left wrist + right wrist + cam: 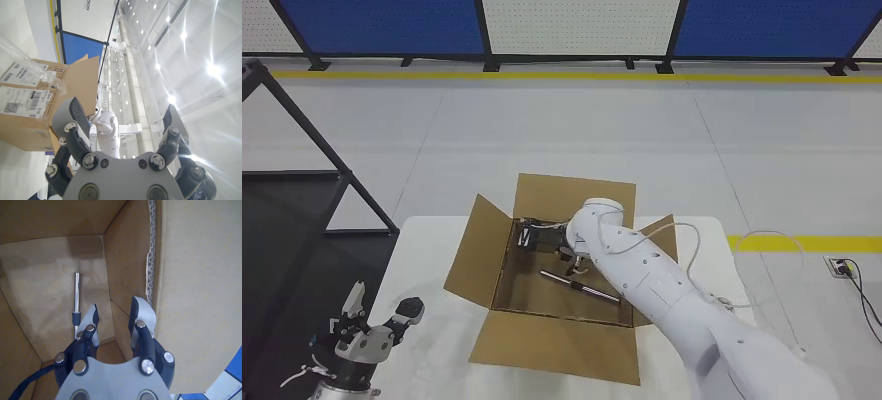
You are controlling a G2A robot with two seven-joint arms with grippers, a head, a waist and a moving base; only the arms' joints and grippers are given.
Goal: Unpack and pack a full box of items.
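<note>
An open cardboard box (572,190) stands on the white table (427,240) with its flaps spread. A shiny metal rod (580,285) with a black band lies on the box floor. My right gripper (114,303) is down inside the box beside a side wall, open, nothing between its fingers; the rod (77,291) lies just off one fingertip. My left gripper (382,305) is at the table's near left corner, away from the box, pointing upward and open (123,103). The box's labelled outer side (22,121) stands beside it.
The dark shape of my right gripper is at the box's far inner edge. A clear plastic bag (28,62) hangs near the labelled side. A black cable (24,381) trails by the right wrist. A dark metal frame (292,250) stands left of the table.
</note>
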